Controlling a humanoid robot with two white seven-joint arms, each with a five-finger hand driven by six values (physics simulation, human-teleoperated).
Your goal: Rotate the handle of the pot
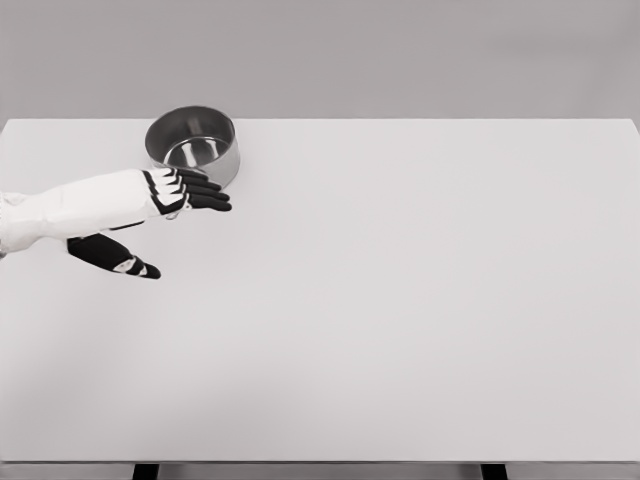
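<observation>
Silver pot point(193, 146), white table point(400, 300), left hand point(150, 215) (black fingers point(205, 192))

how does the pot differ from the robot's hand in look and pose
The pot is round, shiny grey metal; the left hand is white with black fingers. The pot stands upright, its opening up; the hand lies flat with its fingers stretched out, holding nothing. The pot sits farther back, the hand nearer, overlapping its front rim. Both are over the white table's left side.

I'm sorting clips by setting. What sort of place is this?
Probably a bare simulated test bench, not a kitchen: a plain white table against a blank grey wall, one metal pot, and the robot's open left hand beside it.
</observation>
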